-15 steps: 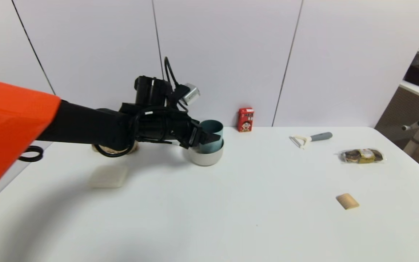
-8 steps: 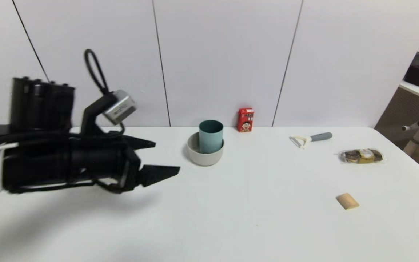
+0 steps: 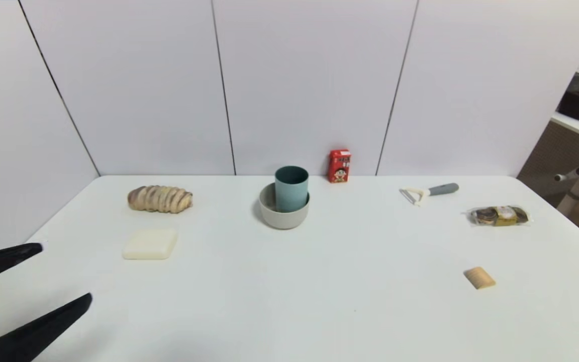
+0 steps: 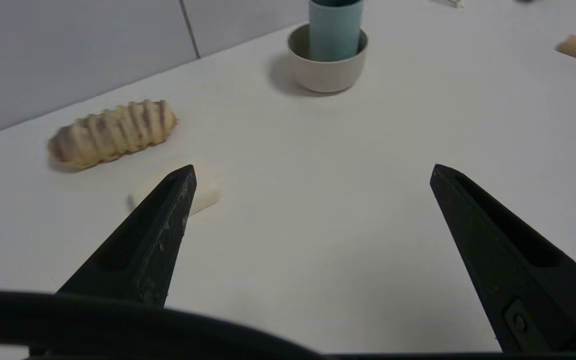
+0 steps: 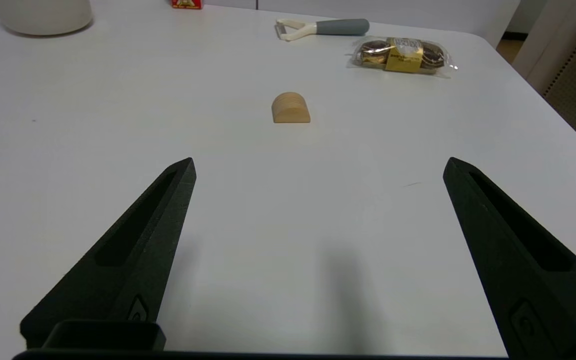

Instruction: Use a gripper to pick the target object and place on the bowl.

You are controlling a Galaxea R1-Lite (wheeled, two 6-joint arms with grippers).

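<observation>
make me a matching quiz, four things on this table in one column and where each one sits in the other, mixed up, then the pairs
Things:
1. teal cup
2. red carton
3. bread loaf
4. wooden block

Places:
A. near the table's front right, alone
B. standing upright inside the grey bowl
C. at the far edge, against the wall
D. far left part of the table, behind the pale soap bar

Pairs: 1-B, 2-C, 3-D, 4-A
</observation>
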